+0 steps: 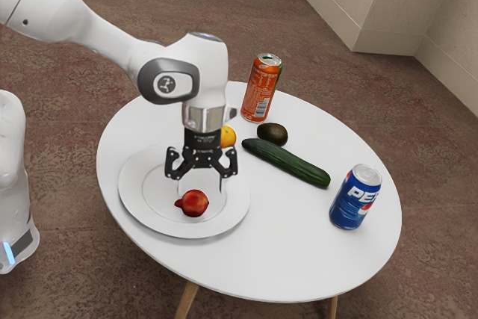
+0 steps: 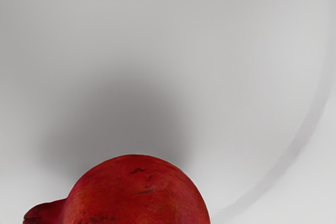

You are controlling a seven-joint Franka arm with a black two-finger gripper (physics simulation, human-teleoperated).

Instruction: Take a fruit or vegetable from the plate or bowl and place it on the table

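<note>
Exterior view, left of centre: my pincer [image 1: 202, 175] is over the plate [image 1: 135, 190], fingers spread apart, nothing clamped. Target = red pomegranate [image 1: 195, 203], on the plate, lower left of the frame, below the pincer. Wrist view: same fruit close under the hand, crown [image 2: 46, 212] sticking out to one side. Step, my read: lining up and going down for the grasp; lift and placing undone.

Risks. Round, probably slick fruit: if I close off-centre or too high, the fingers ride over the top and it squirts out or rolls across the plate. Crown could catch one finger and twist the fruit as I squeeze. Going too deep, the fingertips could hit the plate and shove it. Lifting low and sideways could drag the fruit into the rim.

Release: cucumber [image 1: 287, 163] and avocado [image 1: 272, 134] right of the pincer, blue can [image 1: 356, 197] far right; a careless swing that way could knock the can. Bare surface [image 1: 287, 240] at lower centre looks safer, but dropped from height, it may roll off the edge.
</note>
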